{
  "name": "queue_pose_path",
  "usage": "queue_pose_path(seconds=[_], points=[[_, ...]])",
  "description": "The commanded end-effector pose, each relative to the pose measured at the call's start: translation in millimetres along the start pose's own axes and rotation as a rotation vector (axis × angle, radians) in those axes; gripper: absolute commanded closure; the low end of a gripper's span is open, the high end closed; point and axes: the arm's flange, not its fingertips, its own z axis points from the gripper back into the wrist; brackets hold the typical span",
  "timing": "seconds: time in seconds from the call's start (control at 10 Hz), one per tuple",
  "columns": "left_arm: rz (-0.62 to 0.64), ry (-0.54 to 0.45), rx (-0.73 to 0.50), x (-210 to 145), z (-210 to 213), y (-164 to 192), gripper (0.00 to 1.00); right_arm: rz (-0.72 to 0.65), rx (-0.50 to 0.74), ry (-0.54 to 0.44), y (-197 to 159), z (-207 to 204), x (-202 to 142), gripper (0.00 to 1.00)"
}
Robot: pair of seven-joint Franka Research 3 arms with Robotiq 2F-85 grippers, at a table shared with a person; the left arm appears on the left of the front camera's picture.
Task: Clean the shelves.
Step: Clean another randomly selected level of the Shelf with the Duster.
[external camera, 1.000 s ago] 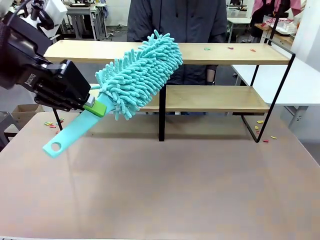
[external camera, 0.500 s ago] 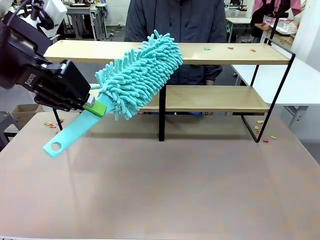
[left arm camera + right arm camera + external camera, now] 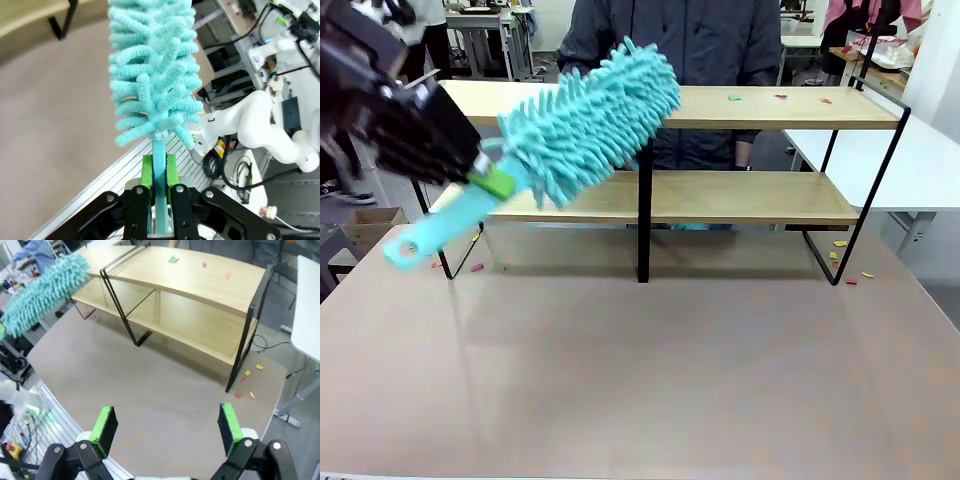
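Holding a teal fluffy duster (image 3: 588, 120) by its handle in my left end effector (image 3: 159, 172), green pads clamped on either side of the stem. The fluffy head is up by the top board of the shelves (image 3: 740, 108), which stand at the far side of the surface (image 3: 650, 370). A few little coloured scraps (image 3: 779, 97) sit on that top board. My right end effector (image 3: 166, 427) hangs over the surface with its fingers spread wide, gripping nothing.

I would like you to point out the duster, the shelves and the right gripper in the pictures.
duster (image 3: 588, 122): front view, on the fluffy turquoise head.
shelves (image 3: 820, 108): front view, on a bare part of the upper wooden board.
right gripper (image 3: 167, 427): right wrist view, midway between its green-padded fingertips.
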Motion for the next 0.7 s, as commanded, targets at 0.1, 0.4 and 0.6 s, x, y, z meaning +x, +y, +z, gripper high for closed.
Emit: queue_pose_path(seconds=[0.1, 0.4, 0.6], points=[[-0.043, 0.022, -0.028, 41, 57, 31, 0.88, 0.002, 0.010, -0.001, 1, 0, 0, 0.00], [-0.015, -0.055, 0.044, 21, 155, 86, 0.88, 0.002, 0.010, -0.001, 1, 0, 0, 0.00], [0.096, -0.289, 0.081, -12, 247, 122, 0.88, 0.002, 0.010, -0.001, 1, 0, 0, 0.00]])
